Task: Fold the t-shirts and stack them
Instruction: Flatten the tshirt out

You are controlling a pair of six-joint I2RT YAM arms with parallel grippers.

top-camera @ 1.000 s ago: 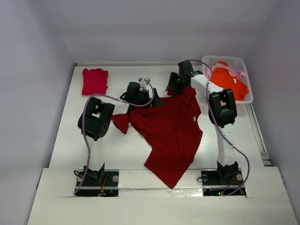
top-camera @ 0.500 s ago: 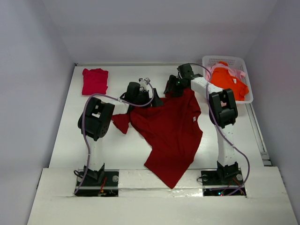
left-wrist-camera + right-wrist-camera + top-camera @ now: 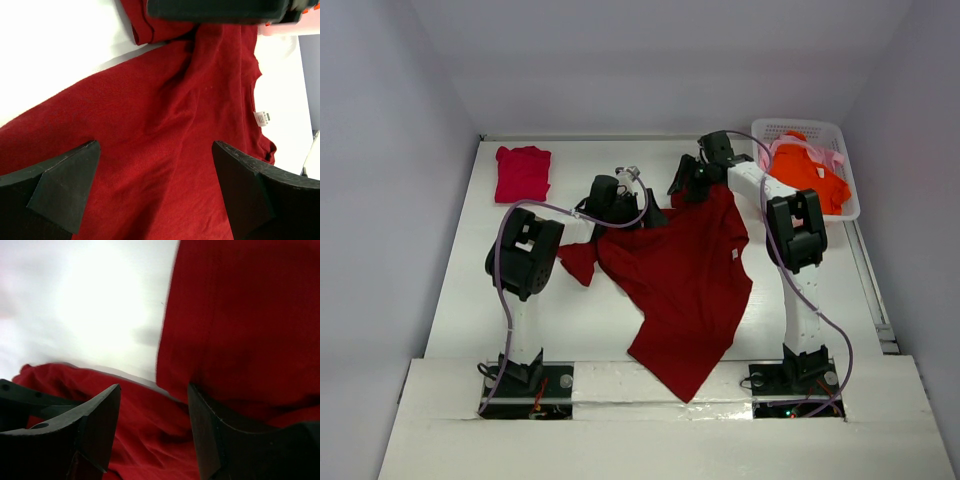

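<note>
While the left hand point(image 3: 155, 150) hangs wide open over the dark red t-shirt point(image 3: 680, 290) spread on the desk point(image 3: 460, 290), the right hand point(image 3: 154, 390) sits half-open at its far corner. The shirt's white neck tag point(image 3: 261, 118) bears print too small to read.

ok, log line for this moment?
red shirt: unfolded | left jaws: open over it | right jaws: open at its far edge | crimson shirt: folded, far left | orange shirt: in basket
</note>
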